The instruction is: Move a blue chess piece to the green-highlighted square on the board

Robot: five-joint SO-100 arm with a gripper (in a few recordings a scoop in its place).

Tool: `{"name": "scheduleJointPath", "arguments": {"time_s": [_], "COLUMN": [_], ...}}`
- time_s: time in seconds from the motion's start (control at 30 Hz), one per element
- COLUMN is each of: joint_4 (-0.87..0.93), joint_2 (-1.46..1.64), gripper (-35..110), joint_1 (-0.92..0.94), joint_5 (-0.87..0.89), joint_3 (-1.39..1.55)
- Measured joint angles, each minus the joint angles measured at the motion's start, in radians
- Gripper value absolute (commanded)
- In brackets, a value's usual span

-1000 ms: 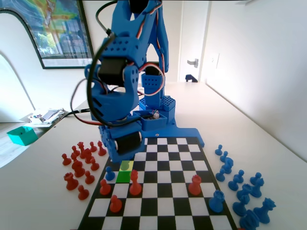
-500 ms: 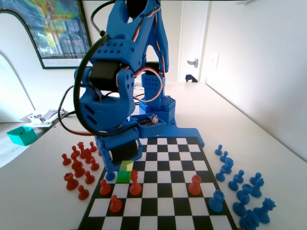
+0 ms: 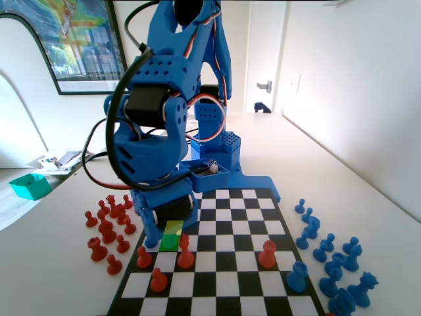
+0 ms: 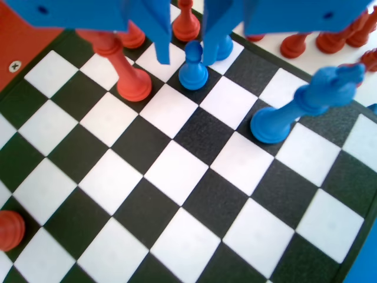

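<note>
A white table carried the board. At the wrist view's top centre, the gripper hung parted around the blue chess piece; opening wider and lifting away from it seemed wise.

Fixed view: blue arm hides the board's far-left squares | Wrist view: tall red piece cut at top edge; red pawn cropped left

The fingers are around the blue chess piece (not touching).
</note>
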Motion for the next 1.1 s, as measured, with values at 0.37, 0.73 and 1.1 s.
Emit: {"name": "scheduleJointPath", "arguments": {"time_s": [0.37,0.73,1.1], "joint_4": [0.048,0.199,0.477], "joint_2": [0.0,0.081,0.265], "gripper": [13,13,9], "joint_1": [-0.009,-0.008,-0.084], "joint_5": [-0.018,-0.054,-0.1], "joint_3": [0.0,-0.002,-0.115]}}
